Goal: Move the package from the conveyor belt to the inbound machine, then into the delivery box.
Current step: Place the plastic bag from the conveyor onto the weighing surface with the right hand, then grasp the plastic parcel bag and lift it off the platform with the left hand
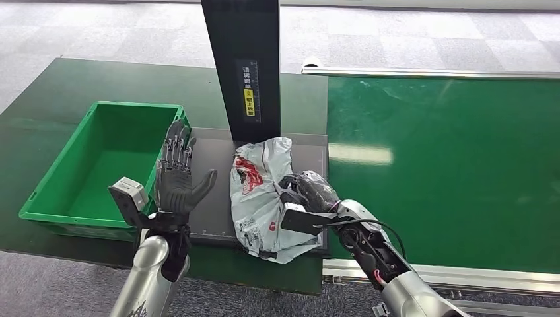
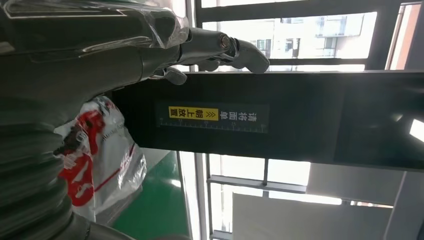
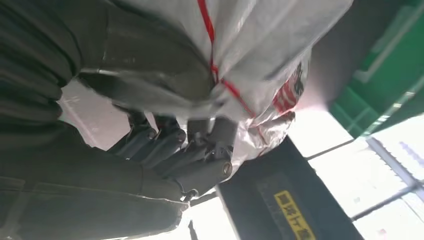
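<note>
- Package [image 1: 261,198] lies on the dark scanner plate [image 1: 211,205], my right hand [image 1: 310,191] clutching its right edge.
- My left hand [image 1: 177,178] is raised, fingers spread, holding nothing, beside the green box [image 1: 59,191].

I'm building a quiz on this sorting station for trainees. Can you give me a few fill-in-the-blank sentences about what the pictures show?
1. The grey package with red print lies on the dark platform of the inbound machine, gripped by the robot's ____ hand.
2. The left hand is raised with its fingers apart and holds ____.
3. The delivery box beside the machine is ____ in colour.
4. The yellow label sits on the machine's black ____.

Missing words: right; nothing; green; post
</note>
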### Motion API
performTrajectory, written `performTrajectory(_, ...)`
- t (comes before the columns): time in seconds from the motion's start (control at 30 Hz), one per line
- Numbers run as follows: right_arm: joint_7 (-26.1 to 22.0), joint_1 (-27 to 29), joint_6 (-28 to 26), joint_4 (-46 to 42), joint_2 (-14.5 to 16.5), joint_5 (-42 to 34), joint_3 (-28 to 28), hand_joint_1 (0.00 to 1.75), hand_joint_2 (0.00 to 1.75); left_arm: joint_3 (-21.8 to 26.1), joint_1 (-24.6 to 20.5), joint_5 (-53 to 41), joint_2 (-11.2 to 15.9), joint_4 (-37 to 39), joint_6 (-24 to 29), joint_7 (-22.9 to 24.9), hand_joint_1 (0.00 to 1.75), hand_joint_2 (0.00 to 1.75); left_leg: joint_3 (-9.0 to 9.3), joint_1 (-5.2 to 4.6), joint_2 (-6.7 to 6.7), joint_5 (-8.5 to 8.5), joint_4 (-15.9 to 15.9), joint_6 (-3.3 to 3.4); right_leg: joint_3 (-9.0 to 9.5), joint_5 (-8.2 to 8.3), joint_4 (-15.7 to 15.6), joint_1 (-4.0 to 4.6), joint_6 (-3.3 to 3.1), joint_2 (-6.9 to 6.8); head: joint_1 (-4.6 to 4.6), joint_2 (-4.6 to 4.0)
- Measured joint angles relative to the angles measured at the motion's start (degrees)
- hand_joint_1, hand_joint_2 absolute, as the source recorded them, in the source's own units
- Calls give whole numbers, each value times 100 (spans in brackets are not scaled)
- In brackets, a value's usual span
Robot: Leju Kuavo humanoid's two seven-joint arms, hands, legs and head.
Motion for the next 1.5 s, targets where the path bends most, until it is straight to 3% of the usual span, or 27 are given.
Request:
performTrajectory(0.17,-414,5,-50,126,67,-598,-226,3,175,-112,-113,56,-21,191,-103,1,0,175,0,-1,-1,0,1,0,0,0,0,-1,0,0,-1,0)
performTrajectory(0.67,-357,59,-468,90,93,-612,-516,0,175,-292,-462,140,-109,645,-199,-1,0,175,1,-1,1,0,1,0,-1,1,0,-1,0,0,-1,0)
performTrajectory(0.9,-407,339,-856,-1012,-118,-878,-909,0,175,-314,-499,88,-101,704,-204,-1,0,175,1,-1,-2,0,2,0,0,1,0,-1,0,0,-1,0)
performTrajectory(1.07,-454,798,-1123,-2187,-353,-1243,-1397,0,175,-518,-510,-557,-38,761,-139,108,0,175,0,-1,-2,-1,2,1,-1,0,-1,-1,0,-1,-1,0)
performTrajectory(1.17,-452,1079,-1021,-2694,-479,-1634,-1700,0,175,-699,-534,-1014,12,857,-178,231,0,175,0,-1,-2,-2,2,1,-1,0,-2,-2,0,-1,-1,0)
performTrajectory(1.37,-532,1548,-164,-3270,-579,-2808,-2312,0,175,-1135,-662,-2076,136,1220,-275,543,0,175,0,-1,0,-2,1,1,0,0,-2,-2,0,-1,-2,0)
performTrajectory(1.5,-530,1681,58,-3398,-582,-3023,-2517,0,175,-1344,-738,-2330,212,1399,-263,662,0,175,1,-1,1,-2,1,1,0,1,-2,-1,0,0,-3,0)
